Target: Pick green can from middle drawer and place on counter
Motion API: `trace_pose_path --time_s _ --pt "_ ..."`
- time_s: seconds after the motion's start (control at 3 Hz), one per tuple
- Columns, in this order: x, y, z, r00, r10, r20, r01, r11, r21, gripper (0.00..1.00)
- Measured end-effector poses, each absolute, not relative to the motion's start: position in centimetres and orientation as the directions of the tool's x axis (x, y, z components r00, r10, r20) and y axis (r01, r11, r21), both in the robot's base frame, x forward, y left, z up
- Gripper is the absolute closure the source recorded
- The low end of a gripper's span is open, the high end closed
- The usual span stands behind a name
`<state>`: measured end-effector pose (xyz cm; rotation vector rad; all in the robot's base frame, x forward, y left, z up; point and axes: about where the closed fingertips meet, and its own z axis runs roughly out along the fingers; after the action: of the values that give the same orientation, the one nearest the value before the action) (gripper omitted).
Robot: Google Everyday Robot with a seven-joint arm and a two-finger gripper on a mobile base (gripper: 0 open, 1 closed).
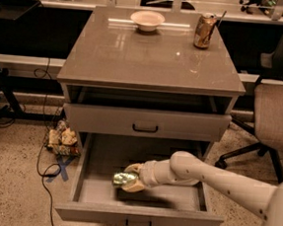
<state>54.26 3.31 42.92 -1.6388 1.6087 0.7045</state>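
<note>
The green can point(121, 178) lies on its side in the open middle drawer point(90, 187), left of centre in the tray. My gripper point(130, 178) reaches in from the right, with one finger above the can and one below it, shut on the can. A shadow lies on the tray floor just under the gripper and can. The glossy grey counter point(151, 56) tops the cabinet above the drawers.
A white bowl point(147, 20) and a brown can with a straw point(204, 30) stand at the back of the counter. The upper drawer front point(145, 123) is closed. An office chair point(279, 117) is at the right. Clutter and cables point(62, 140) lie on the floor at the left.
</note>
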Motion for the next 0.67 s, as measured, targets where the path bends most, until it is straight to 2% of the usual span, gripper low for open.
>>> trace_pose_path --time_s 0.67 --pt "52.0 -5.8 56.8 0.205 -0.585 -0.785 -0.946 0.087 -0.312 1.00"
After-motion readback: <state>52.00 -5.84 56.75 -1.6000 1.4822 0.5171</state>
